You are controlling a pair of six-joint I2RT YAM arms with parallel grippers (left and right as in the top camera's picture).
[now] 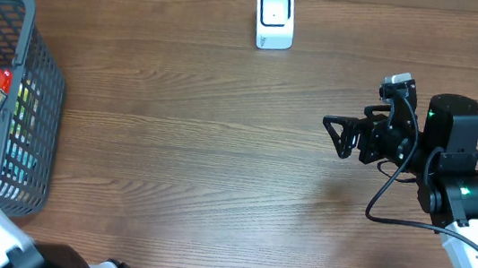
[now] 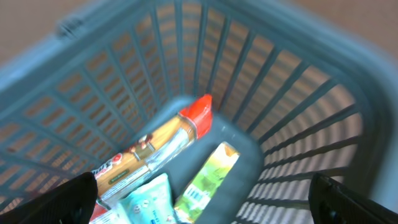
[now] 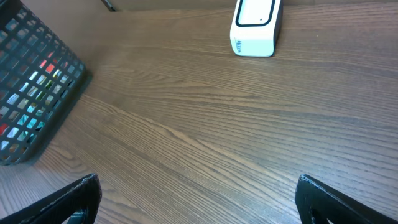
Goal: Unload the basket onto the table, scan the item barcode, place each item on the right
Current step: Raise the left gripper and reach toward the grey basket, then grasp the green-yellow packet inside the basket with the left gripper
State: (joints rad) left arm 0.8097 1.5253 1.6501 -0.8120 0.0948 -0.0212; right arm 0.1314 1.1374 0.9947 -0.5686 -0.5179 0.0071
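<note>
Overhead: my right gripper (image 1: 336,136) hangs wide open, empty, over the table (image 1: 201,148); scanner (image 1: 275,18) beyond.

Left wrist, blurred: left gripper (image 2: 208,205) spread wide, empty, above the basket (image 2: 298,124). The pasta packet (image 2: 155,152) lies inside, probably light, brittle and slippery; I'd grip mid-length.

Right wrist: nothing held.

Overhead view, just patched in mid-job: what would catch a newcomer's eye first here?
The grey mesh basket at the left edge of the table stands out, with a pasta pack with a red end and a green packet lying inside; the left gripper hangs open over them. The white scanner stands alone at the far edge, and the right gripper is open and empty above the table's right side.
</note>
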